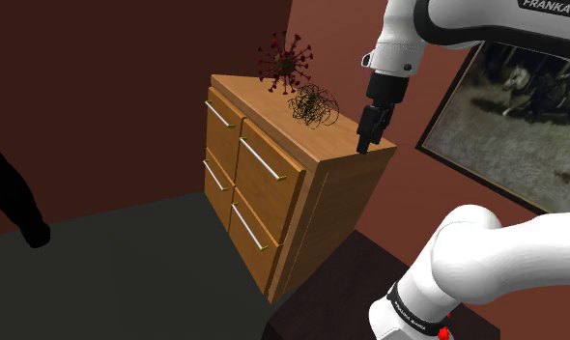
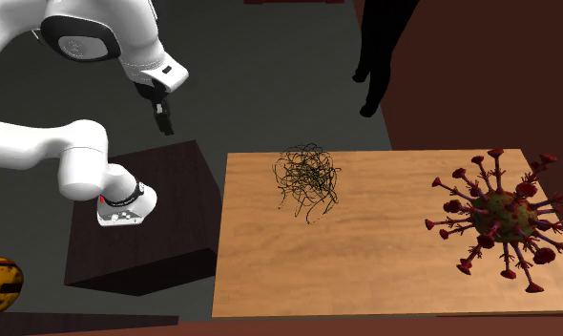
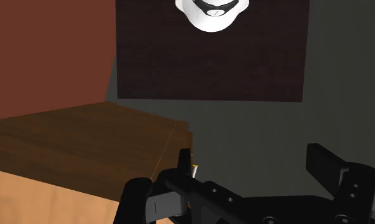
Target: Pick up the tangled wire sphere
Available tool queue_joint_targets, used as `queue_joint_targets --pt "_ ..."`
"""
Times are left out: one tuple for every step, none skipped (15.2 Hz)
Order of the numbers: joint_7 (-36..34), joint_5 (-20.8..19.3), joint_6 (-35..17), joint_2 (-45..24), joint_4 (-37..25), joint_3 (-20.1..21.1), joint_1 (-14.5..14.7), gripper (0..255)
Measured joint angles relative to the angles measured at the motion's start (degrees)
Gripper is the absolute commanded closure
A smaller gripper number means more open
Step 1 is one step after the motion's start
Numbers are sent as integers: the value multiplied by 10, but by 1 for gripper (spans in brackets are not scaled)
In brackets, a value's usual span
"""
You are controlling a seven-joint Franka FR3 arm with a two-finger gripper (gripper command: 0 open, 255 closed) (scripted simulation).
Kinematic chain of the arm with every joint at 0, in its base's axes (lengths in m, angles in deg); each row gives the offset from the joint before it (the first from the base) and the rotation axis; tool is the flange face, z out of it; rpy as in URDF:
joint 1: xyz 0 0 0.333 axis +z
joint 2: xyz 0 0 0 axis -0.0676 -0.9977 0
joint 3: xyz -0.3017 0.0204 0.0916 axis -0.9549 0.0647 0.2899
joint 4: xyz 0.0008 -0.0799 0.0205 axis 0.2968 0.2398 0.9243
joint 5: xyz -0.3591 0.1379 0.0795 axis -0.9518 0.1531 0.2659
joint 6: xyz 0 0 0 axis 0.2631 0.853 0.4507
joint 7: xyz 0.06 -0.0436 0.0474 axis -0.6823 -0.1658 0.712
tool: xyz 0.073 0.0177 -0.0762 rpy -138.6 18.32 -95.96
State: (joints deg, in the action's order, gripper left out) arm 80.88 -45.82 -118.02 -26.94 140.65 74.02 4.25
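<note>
Wire sphere: a loose black tangle [image 1: 313,106] [image 2: 306,178] resting on the wooden top of the dresser [image 1: 346,140] [image 2: 365,258], free of any contact with the tool.
Place on the top: toward the side nearest the arm, with bare wood all around it.
Neighbour: a dark red spiky ball [image 1: 285,63] [image 2: 499,218] stands on the same top, well apart from the wire sphere, on the side away from the arm.
Gripper: black, pointing down [image 1: 367,143] [image 2: 164,124], off the dresser's edge and apart from the wire sphere.
Below the gripper: the wrist view shows dark floor, with the dresser's corner [image 3: 72,140] to one side.
Fingers: spread apart in the wrist view [image 3: 136,198], with nothing between them.
Arm: white [image 1: 486,19], bending over from the dark stand [image 2: 146,220] [image 3: 211,57] that sits beside the dresser.
Dresser front: drawers with long metal handles [image 1: 261,159].
Wall: dark red, with a framed picture [image 1: 510,116] behind the arm.
Background: a black figure [image 2: 385,48] stands on the floor beyond the dresser.
</note>
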Motion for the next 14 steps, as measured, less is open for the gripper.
queue_joint_targets --pt "0 0 0 0 0 0 0 0" --pt "-6 2 -5 -9 -6 -1 -3 0" --pt "-17 6 -15 -26 -17 0 -7 0" --pt "-29 10 -26 -39 -24 -1 -12 0" --pt "-41 14 -39 -58 -33 -2 -18 0" --pt "-56 20 -50 -70 -40 -1 -22 0" --pt "-65 21 -62 -92 -54 -6 -29 0" --pt "-79 26 -73 -115 -72 -5 -34 0" --pt "-93 31 -83 -133 -84 -6 -39 0" --pt "-105 34 -90 -154 -104 -9 -44 0" --pt "-119 39 -103 -171 -112 -9 -48 0" --pt "-132 43 -109 -183 -124 -11 -53 0" --pt "-143 46 -117 -200 -138 -16 -59 0" --pt "-153 49 -128 -221 -153 -19 -64 0"
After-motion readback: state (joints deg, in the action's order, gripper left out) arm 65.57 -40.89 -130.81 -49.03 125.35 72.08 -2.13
